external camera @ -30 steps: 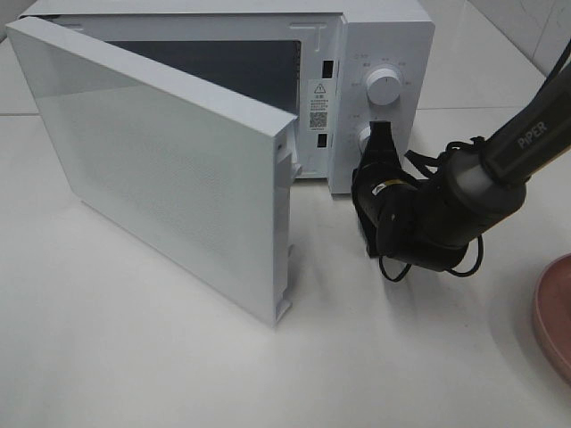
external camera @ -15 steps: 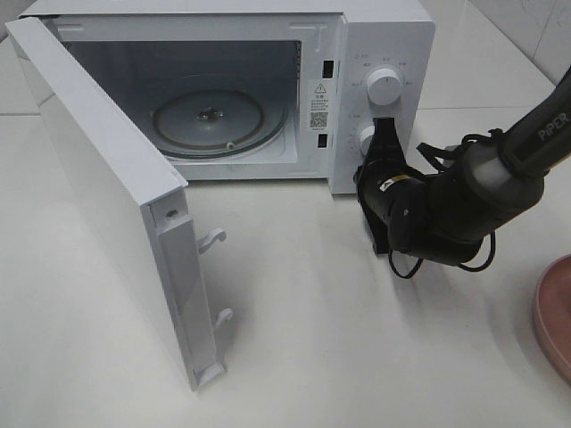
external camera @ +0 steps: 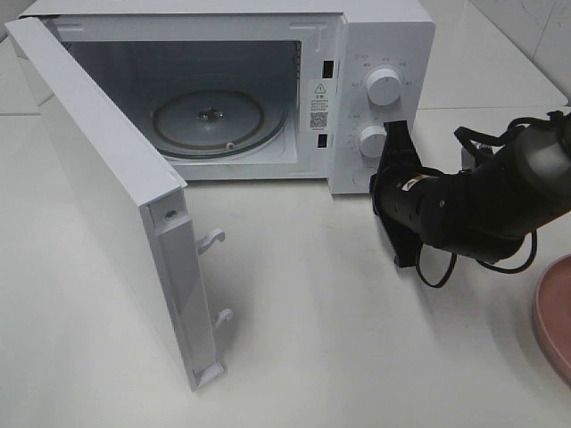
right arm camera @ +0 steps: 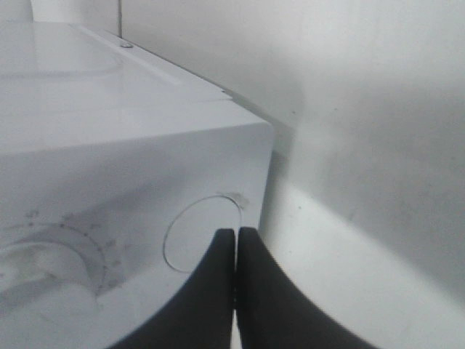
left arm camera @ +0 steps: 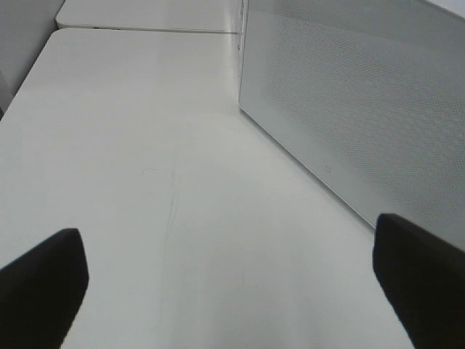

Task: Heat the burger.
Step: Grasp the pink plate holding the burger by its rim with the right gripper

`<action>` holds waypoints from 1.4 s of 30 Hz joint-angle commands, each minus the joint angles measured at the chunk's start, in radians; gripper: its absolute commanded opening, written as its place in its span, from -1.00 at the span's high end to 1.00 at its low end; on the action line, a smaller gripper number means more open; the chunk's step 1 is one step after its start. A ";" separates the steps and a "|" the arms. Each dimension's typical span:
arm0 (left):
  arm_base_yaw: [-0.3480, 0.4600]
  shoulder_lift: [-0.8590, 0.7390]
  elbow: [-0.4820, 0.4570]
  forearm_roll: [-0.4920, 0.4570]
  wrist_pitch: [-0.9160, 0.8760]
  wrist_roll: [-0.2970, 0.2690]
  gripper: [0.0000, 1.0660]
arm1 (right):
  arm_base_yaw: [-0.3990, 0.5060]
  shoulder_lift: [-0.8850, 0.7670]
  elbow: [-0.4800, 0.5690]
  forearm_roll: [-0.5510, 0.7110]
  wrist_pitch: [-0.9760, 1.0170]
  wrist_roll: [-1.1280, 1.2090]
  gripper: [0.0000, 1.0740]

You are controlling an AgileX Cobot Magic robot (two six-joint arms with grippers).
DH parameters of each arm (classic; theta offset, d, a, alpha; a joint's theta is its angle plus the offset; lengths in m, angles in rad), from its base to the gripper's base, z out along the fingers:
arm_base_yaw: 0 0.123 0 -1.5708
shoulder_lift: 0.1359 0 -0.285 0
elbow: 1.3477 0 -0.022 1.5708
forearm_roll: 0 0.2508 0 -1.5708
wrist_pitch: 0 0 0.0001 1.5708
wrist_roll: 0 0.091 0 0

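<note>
**White microwave open, burger out of sight**

White table [external camera: 339, 357] carries a microwave [external camera: 384, 27] at the far side, its door [external camera: 98, 205] wide open to the left and its glass turntable [external camera: 210, 120] bare. A pink plate [external camera: 553, 312] shows at the right edge. The burger appears in no view. The right gripper [right arm camera: 234, 233], jaws pressed shut, sits near the lower dial [external camera: 372, 140]. The left gripper [left arm camera: 227, 233] has its jaws spread and empty. A burger is likely soft, light and loosely stacked, so a gentle hold across the bun's sides should suit it.
</note>
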 commanded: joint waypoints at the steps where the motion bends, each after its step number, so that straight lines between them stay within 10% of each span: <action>1: 0.001 -0.018 0.002 -0.004 -0.002 0.003 -0.87 | -0.006 -0.044 0.022 -0.028 0.034 -0.040 1.00; 27: 0.001 -0.018 0.002 -0.004 -0.002 0.003 -0.87 | -0.009 -0.385 0.107 -0.244 0.759 -0.821 0.94; 42: 0.001 -0.018 0.002 -0.004 -0.002 0.003 -0.87 | -0.009 -0.557 0.106 -0.552 1.180 -0.882 0.88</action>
